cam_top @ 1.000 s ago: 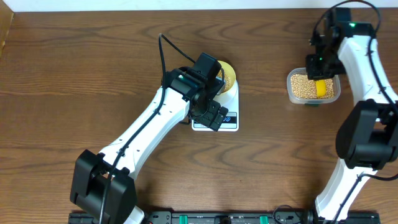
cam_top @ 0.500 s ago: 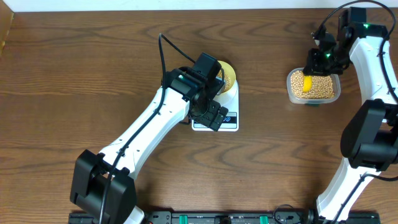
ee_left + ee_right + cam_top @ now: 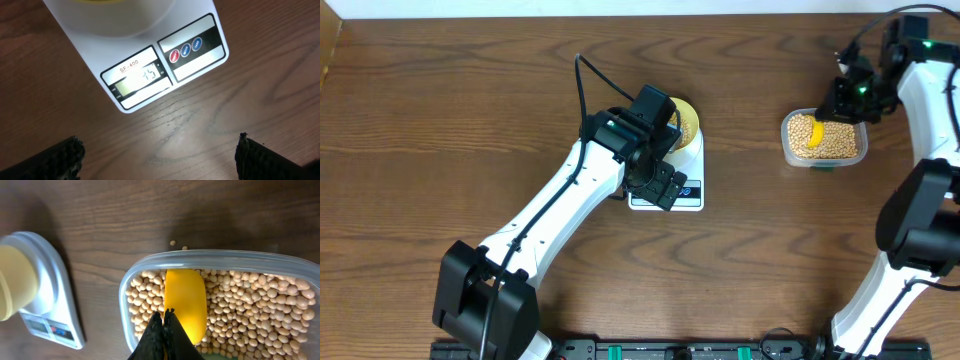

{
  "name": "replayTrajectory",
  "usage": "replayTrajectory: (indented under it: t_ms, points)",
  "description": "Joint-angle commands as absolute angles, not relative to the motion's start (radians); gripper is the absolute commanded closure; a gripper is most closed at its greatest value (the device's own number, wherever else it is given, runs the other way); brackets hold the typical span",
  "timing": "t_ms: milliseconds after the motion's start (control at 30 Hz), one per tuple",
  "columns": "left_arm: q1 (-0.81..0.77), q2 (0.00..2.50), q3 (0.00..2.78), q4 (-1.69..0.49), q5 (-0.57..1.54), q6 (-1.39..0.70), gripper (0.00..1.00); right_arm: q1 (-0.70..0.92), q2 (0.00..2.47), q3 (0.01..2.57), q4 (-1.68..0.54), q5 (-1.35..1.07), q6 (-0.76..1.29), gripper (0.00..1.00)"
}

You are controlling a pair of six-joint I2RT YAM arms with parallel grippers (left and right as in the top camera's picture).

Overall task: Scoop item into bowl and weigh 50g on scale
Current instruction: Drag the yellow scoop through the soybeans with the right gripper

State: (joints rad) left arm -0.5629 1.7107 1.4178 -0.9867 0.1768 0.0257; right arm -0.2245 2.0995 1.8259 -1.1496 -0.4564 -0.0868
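The white scale (image 3: 672, 192) stands mid-table with the pale yellow bowl (image 3: 686, 124) on its platform. My left gripper (image 3: 665, 186) hovers over the scale's front end, open, with nothing between its fingers (image 3: 50, 162). Just beyond them lies the scale (image 3: 150, 75), its display lit. At the back right, the clear tub (image 3: 823, 140) holds the tan beans (image 3: 250, 310). My right gripper (image 3: 164, 314) is shut on the handle of the yellow scoop (image 3: 185, 302), whose head rests on the beans at the tub's left side. The right gripper (image 3: 832, 110) stands above the tub's far edge.
Two stray beans (image 3: 173, 243) lie on the wood just outside the tub's rim (image 3: 210, 255). The right wrist view also catches the scale (image 3: 50, 310) and the bowl (image 3: 15, 282) at its left edge. A black cable (image 3: 582, 85) loops up from the left arm.
The right gripper has swung right and slightly back, and the scoop's head has shifted from the tub's right half to its left side. The left arm has not moved.
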Motion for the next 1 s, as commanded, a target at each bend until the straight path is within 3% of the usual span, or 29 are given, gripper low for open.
replayTrajectory:
  t_ms: [0,967]
  points:
    - [-0.560,1.719,1.414,-0.989,0.163,0.021,0.02,-0.261,2.111,1.834,-1.147,-0.632,-0.075,0.99]
    - [-0.560,1.719,1.414,-0.989,0.163,0.022,0.02,-0.370,2.111,1.834,-1.193,-0.654,-0.076,0.99]
